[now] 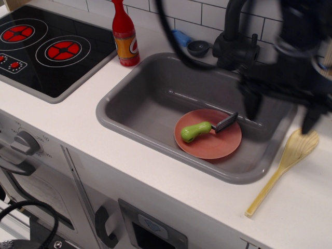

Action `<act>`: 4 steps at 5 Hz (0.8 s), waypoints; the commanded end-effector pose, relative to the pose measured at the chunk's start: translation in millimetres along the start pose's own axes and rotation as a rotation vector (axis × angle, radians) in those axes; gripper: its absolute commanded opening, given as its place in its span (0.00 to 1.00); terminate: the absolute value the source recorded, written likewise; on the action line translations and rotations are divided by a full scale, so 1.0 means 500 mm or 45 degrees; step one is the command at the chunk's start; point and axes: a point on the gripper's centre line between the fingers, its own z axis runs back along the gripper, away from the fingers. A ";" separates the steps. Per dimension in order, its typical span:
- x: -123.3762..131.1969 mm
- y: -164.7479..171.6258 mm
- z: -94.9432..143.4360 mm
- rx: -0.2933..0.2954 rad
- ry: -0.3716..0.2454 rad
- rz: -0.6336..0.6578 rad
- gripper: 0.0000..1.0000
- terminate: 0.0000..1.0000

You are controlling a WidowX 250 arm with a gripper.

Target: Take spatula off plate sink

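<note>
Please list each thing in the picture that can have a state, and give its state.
spatula: lying on the plate, not held
plate: flat in the sink
sink: no water visible
gripper: blurred, above the sink's right end, jaws apart
wooden spoon: lying on the counter
red bottle: upright

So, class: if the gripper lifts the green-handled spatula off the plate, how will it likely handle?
The spatula looks like rigid moulded plastic, so probably stiff and light. Its rounded handle may roll or slip on the smooth plate.

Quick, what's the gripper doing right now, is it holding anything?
Gripper: open, holding nothing, blurred, above the sink's right end. Spatula lies on the plate.
</note>
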 end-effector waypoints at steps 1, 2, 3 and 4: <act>0.026 0.098 0.017 0.033 -0.045 -0.208 1.00 0.00; 0.023 0.141 0.010 0.016 -0.044 -0.350 1.00 0.00; 0.022 0.156 -0.004 -0.011 0.003 -0.483 1.00 0.00; 0.027 0.167 -0.030 -0.023 0.025 -0.520 1.00 0.00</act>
